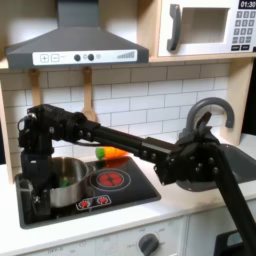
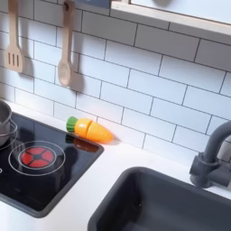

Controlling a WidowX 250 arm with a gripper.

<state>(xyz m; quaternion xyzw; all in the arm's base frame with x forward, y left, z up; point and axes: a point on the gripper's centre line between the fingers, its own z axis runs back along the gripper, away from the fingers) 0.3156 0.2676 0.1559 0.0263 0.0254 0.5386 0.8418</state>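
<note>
In the first exterior view my black arm reaches from the right across the counter. Its gripper (image 1: 41, 186) points straight down at the left rim of a silver pot (image 1: 68, 190) on the toy stove (image 1: 110, 192). Something small and green (image 1: 66, 182) lies inside the pot. The fingers are dark against the stove, and the gap between them is too unclear to judge. An orange toy carrot with a green top (image 1: 113, 154) (image 2: 93, 130) lies on the counter behind the stove, against the tiled wall, apart from the gripper. A sliver of the pot (image 2: 4, 123) shows at the second exterior view's left edge.
The stove (image 2: 63, 176) has a red burner (image 2: 36, 157). A dark sink (image 2: 171, 203) with a grey faucet (image 2: 213, 155) lies to the second exterior view's right. Wooden utensils (image 2: 65, 54) hang on the tiled wall. A range hood (image 1: 75, 40) and a microwave (image 1: 205, 28) sit above.
</note>
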